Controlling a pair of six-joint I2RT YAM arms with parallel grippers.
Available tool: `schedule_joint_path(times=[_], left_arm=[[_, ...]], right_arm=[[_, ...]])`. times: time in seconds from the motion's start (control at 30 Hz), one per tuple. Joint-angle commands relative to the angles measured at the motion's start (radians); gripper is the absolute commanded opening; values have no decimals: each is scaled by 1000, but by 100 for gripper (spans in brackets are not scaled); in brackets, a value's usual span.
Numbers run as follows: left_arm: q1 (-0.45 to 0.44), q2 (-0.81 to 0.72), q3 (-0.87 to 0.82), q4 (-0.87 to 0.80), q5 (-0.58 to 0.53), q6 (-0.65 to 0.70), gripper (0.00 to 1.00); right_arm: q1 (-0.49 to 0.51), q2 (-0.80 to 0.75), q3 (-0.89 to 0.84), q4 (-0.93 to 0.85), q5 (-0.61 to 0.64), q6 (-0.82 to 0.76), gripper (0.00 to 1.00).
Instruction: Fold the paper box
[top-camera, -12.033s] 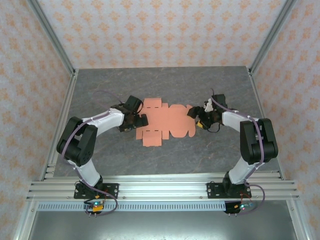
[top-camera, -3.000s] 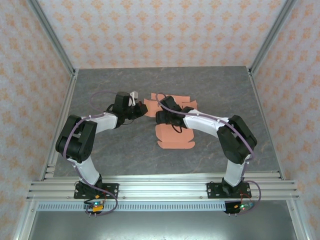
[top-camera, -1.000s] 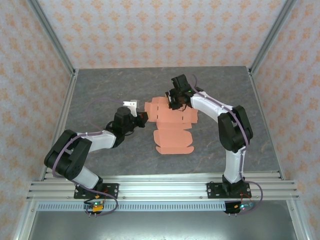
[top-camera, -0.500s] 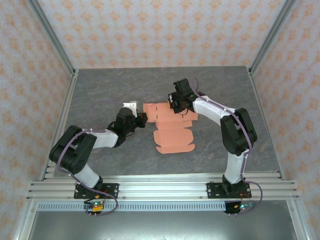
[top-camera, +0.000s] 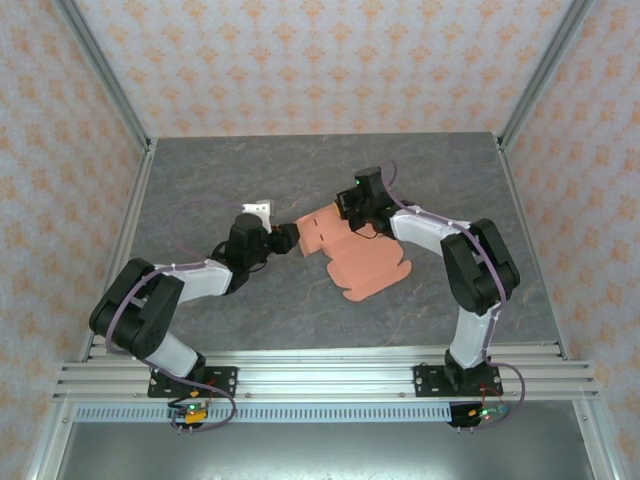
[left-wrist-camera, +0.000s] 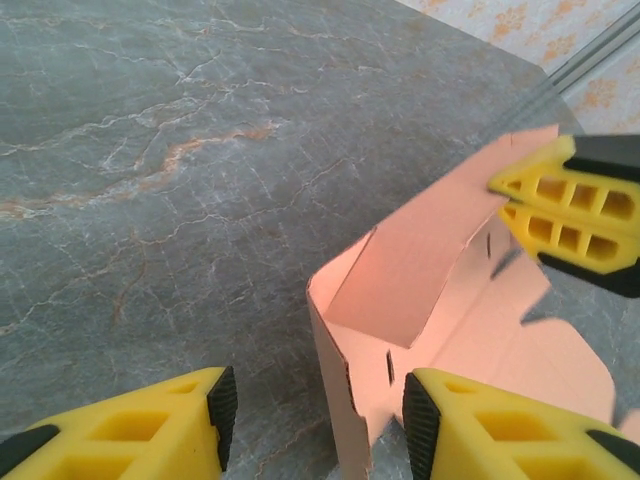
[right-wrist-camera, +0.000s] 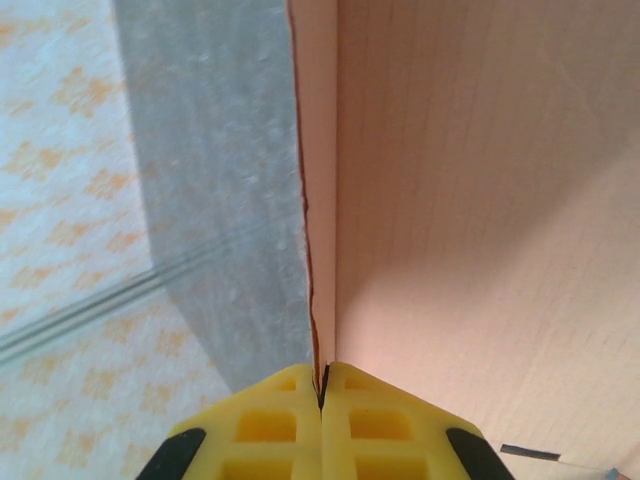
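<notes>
Right jaws pinch an edge of the paper box (top-camera: 368, 265); left jaws gape at its corner (open table (top-camera: 200, 180) leftward).

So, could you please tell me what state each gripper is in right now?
Left gripper: open, holding nothing.
Right gripper: closed, pinching an edge of the paper box.

— What sort of place is it?
— A robotics lab cell. Arm bases (top-camera: 185, 378) are bolted to aluminium rails (top-camera: 320, 375), and metal posts (top-camera: 108, 75) frame patterned wall panels (top-camera: 320, 60) around a marbled tabletop (top-camera: 200, 180).
</notes>
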Motion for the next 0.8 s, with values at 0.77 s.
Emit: schedule_joint_path(times=[0.77], left_arm=[[39, 146, 263, -290, 226, 158, 56]], right_arm=[[-2, -65, -141, 305, -78, -73, 0]])
